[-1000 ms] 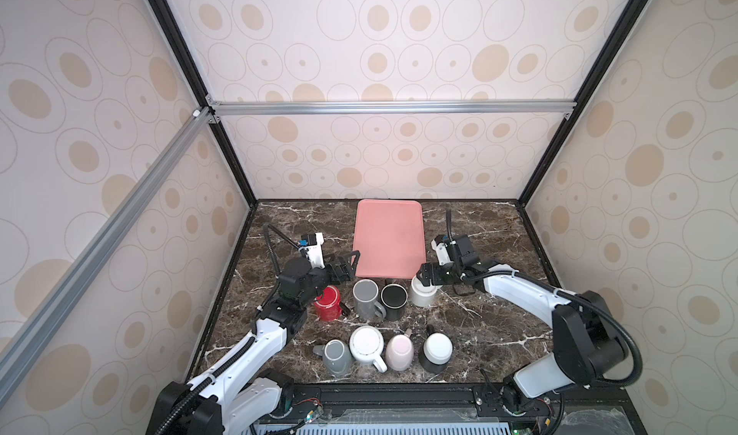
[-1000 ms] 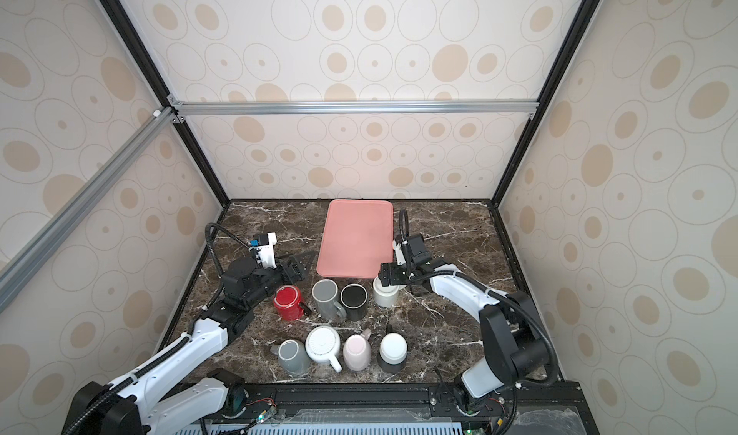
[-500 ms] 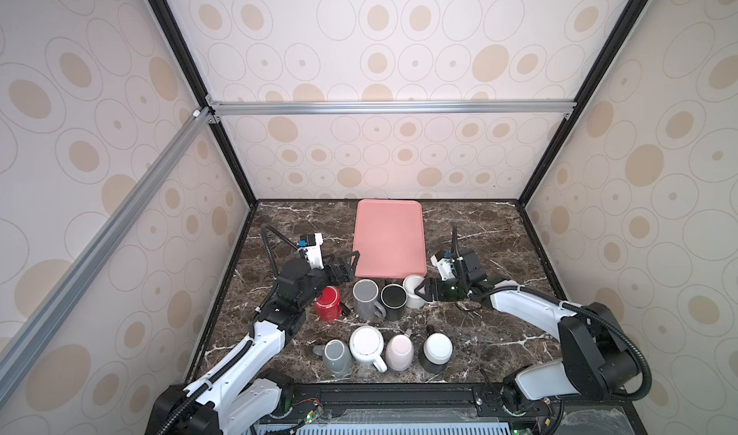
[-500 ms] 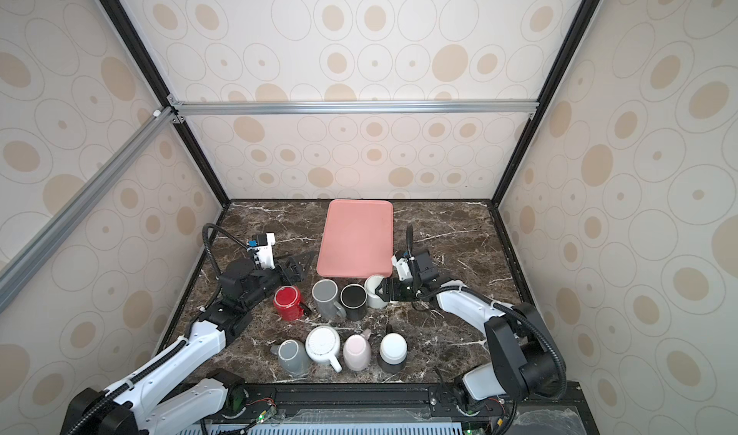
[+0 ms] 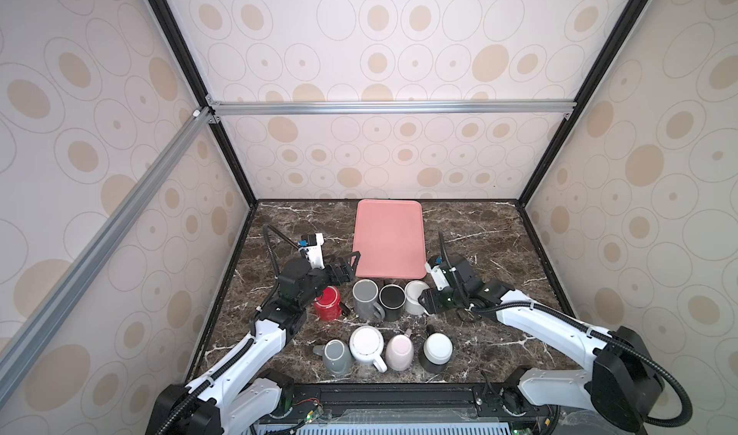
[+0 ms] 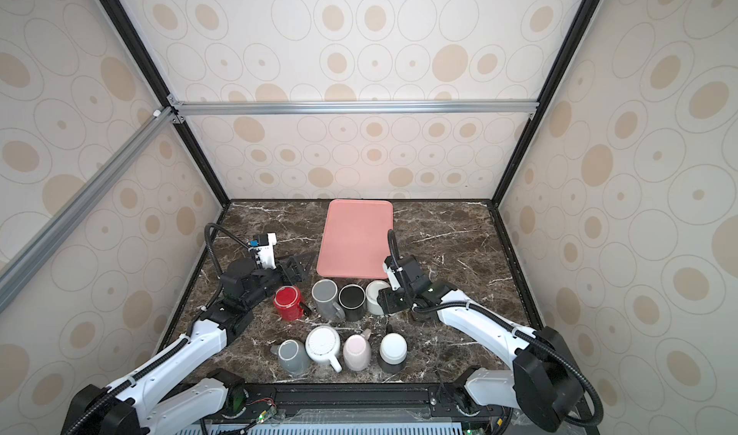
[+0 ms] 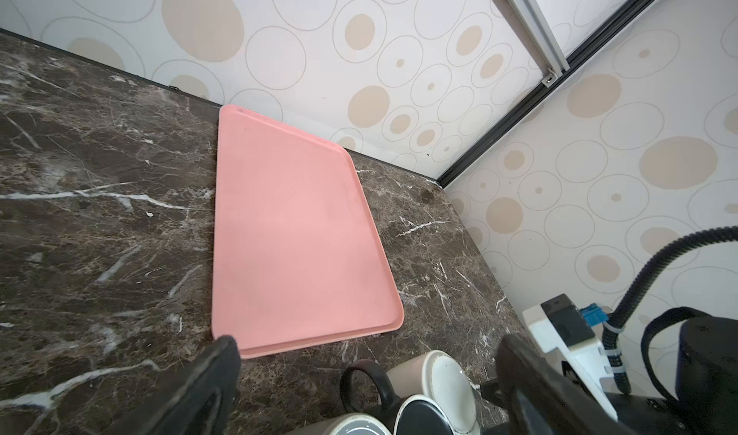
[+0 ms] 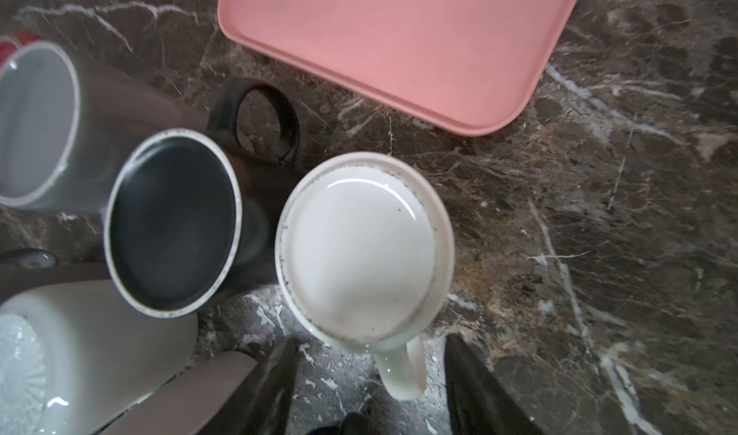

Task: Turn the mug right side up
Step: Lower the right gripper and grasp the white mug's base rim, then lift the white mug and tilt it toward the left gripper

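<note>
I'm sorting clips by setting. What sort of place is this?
Most likely a staged robot test booth, not a kitchen: patterned wall panels on an aluminium frame box in a marble-look tabletop holding mugs and a pink tray, with two robot arms at its front edge.

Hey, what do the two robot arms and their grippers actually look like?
Both the left arm and right arm have white shells, black joints and black bases. A black corrugated cable runs along each. The left gripper and right gripper have black wedge-shaped fingers. Each wrist carries a white camera block with a blue connector.
</note>
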Action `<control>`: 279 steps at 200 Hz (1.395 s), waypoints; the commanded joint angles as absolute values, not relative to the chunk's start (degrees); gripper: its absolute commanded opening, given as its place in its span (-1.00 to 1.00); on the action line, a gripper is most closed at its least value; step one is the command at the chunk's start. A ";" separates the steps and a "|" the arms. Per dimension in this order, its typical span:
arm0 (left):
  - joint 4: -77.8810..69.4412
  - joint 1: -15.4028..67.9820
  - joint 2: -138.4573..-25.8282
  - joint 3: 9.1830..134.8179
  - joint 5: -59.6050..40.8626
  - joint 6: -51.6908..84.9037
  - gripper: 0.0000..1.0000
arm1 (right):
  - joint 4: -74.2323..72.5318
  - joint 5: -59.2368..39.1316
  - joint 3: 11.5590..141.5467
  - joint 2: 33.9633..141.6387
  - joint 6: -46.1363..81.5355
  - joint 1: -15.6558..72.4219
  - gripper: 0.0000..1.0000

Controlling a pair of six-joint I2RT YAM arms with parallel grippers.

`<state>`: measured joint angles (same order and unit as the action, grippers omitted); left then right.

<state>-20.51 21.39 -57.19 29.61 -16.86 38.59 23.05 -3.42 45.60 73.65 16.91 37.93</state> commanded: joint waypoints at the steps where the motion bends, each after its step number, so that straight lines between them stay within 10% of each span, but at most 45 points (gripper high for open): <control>1: -21.32 21.71 -56.27 31.41 -16.85 38.89 0.99 | 30.10 4.33 46.41 74.87 14.83 40.97 0.13; 279: -26.35 22.06 -57.39 30.90 -19.12 43.02 0.99 | 28.24 12.70 48.07 80.46 13.79 41.92 -1.00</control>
